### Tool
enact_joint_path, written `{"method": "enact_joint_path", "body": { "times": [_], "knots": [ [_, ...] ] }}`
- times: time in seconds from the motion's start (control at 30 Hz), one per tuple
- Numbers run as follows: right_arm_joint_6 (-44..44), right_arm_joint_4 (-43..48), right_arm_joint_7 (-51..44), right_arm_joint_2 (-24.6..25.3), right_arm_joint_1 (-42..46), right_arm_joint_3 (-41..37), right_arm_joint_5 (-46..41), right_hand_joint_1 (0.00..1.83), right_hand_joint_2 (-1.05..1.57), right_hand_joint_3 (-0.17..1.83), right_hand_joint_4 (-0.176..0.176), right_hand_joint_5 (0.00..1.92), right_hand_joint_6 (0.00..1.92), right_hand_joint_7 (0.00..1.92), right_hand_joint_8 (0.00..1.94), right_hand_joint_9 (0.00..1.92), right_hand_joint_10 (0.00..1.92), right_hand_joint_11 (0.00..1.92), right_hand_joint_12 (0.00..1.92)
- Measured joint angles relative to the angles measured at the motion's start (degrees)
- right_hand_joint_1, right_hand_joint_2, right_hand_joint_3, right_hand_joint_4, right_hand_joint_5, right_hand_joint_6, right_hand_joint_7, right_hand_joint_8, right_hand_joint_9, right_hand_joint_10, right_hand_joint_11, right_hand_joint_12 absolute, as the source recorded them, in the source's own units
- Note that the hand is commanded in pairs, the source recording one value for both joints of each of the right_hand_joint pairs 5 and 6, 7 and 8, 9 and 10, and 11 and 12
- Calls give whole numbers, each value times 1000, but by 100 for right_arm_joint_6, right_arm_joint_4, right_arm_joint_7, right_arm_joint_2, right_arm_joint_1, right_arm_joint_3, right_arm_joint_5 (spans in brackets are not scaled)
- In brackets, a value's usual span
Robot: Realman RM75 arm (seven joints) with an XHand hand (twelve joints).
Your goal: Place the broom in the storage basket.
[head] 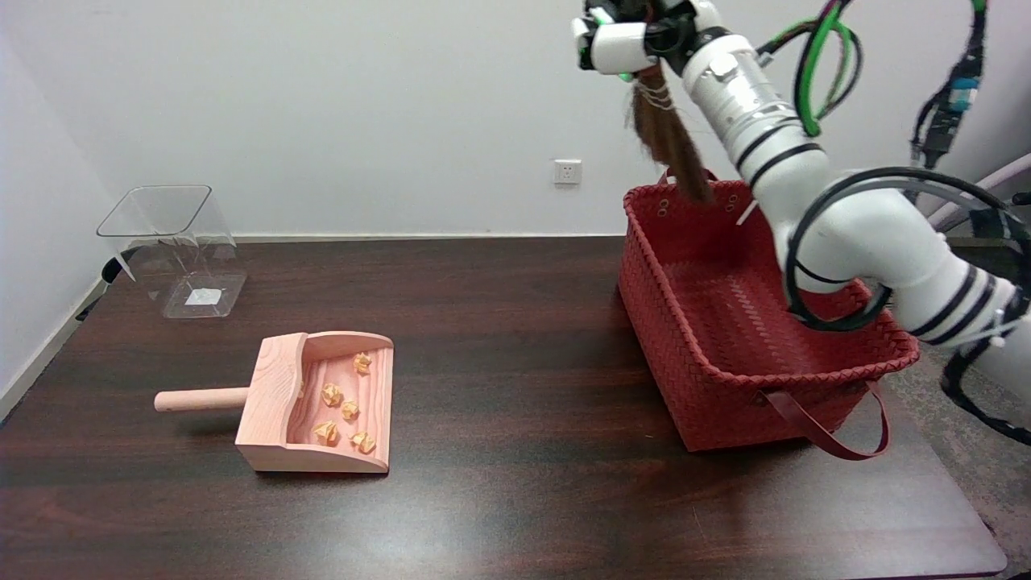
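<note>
Red woven plastic storage basket (725, 354) w/ herringbone weave; brown-bristled broom (668, 137); pale pink wooden dustpan (278, 403) w/ yellow paper scraps (342, 407); dark brown wood-grain counter (499, 338); black-and-white robot hand (624, 36).

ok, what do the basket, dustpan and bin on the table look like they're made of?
Basket: red woven strips, likely plastic or faux leather; herringbone weave shows, with smooth darker strap handles. Dustpan: pale unpainted wood, matte, with visible grain. Bin: clear rigid plastic, it seems; the wall and table show through it.
</note>
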State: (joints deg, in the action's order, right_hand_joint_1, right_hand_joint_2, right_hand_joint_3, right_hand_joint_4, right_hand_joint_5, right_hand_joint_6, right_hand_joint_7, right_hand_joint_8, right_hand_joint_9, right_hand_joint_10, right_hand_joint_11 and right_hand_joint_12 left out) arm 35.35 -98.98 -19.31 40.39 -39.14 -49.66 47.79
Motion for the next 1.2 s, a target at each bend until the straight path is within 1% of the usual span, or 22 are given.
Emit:
{"method": "enact_joint_path", "body": {
  "times": [0.33,0.6,0.83,1.2],
  "knots": [
    [181,-358,-25,-339,1074,-917,-40,1315,677,1113,0,1920,1920,1920,1920,1920,1920,1920,1920],
    [464,-557,-25,-465,1799,-1346,-62,1316,679,1109,0,1920,1920,1920,1920,1920,1920,1920,1920],
    [649,-661,-15,-453,2179,-1413,-64,1320,675,1107,0,1920,1920,1920,1920,1920,1920,1920,1920],
    [756,-757,9,-135,2493,-1198,61,1326,671,1109,0,1920,1920,1920,1920,1920,1920,1920,1920]
  ]
}}
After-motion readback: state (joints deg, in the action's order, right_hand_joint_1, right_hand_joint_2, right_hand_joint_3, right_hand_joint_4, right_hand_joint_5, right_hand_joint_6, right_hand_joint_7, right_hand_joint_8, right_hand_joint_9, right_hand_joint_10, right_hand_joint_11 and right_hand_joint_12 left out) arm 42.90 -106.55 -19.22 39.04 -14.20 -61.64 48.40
